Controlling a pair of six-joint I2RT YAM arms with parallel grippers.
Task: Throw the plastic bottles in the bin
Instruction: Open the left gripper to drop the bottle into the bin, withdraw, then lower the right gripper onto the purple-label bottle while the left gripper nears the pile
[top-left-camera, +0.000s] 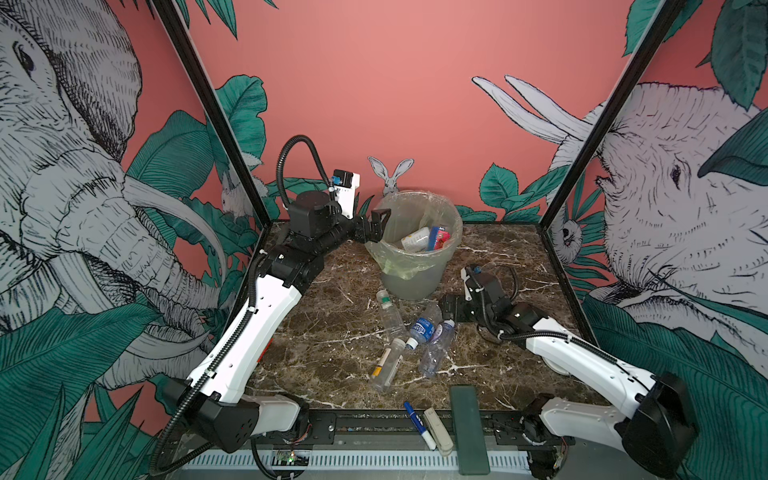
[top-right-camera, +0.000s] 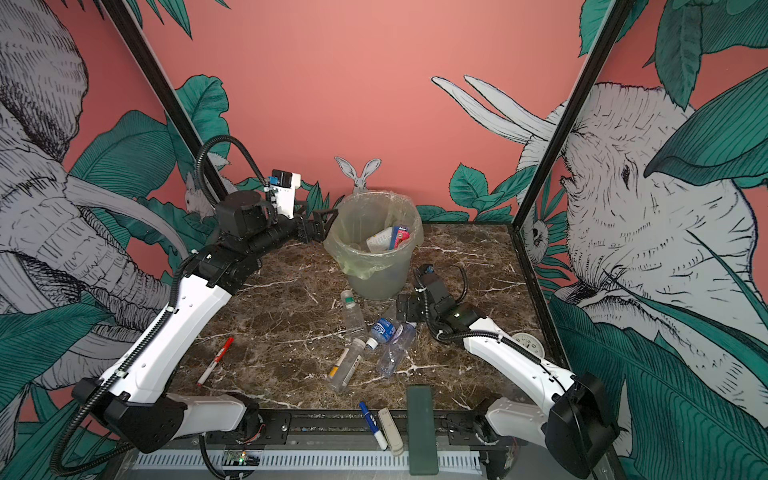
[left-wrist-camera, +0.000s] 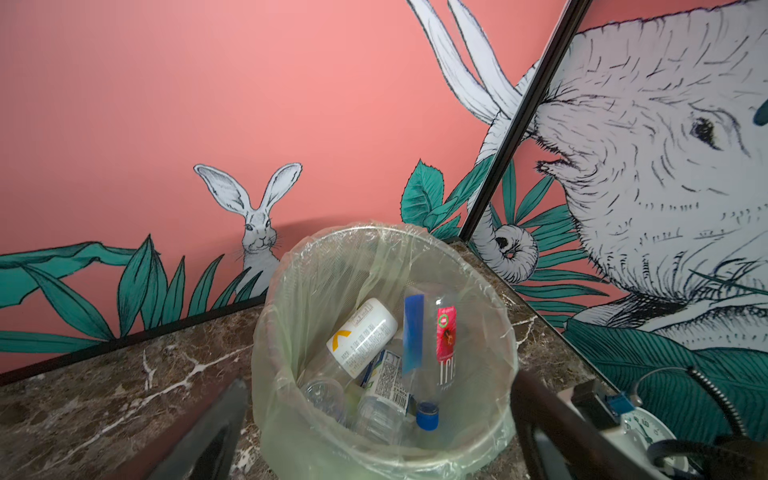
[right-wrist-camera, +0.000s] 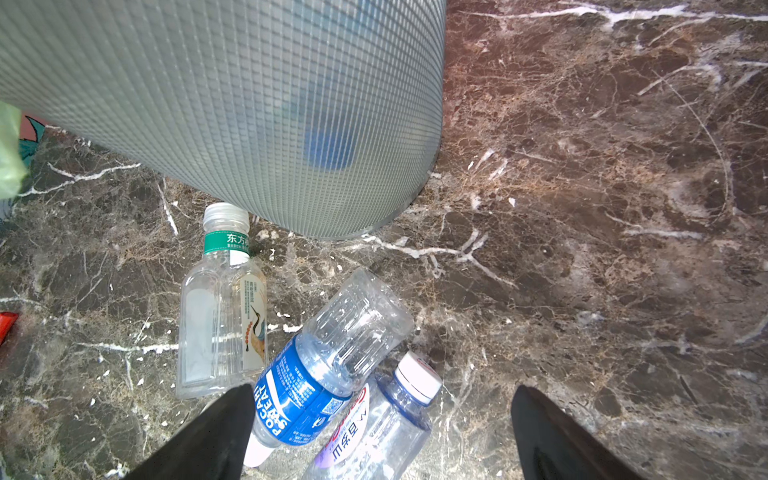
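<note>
The bin (top-left-camera: 411, 282) stands at the back middle of the marble table, lined with a pale green bag. Several plastic bottles lie inside it, among them a white-labelled one (left-wrist-camera: 361, 334) and a red-and-blue-labelled one (left-wrist-camera: 446, 332) with its blue cap down. My left gripper (top-left-camera: 376, 226) hovers at the bin's left rim, open and empty. In front of the bin lie several more bottles: a green-collared one (top-left-camera: 390, 316), a blue-labelled one (top-left-camera: 424, 328), a white-capped one (top-left-camera: 438, 347) and a yellow-labelled one (top-left-camera: 388, 363). My right gripper (top-left-camera: 446, 307) is low beside them, open; the blue-labelled bottle (right-wrist-camera: 316, 374) and the white-capped bottle (right-wrist-camera: 382, 424) lie between its fingers.
A blue-and-white marker (top-left-camera: 419, 424), a beige stick (top-left-camera: 438, 430) and a dark green bar (top-left-camera: 469, 428) lie at the front edge. A red pen (top-right-camera: 216, 359) lies front left. A small clock (top-right-camera: 525, 343) sits behind the right arm. Black frame posts stand at the back corners.
</note>
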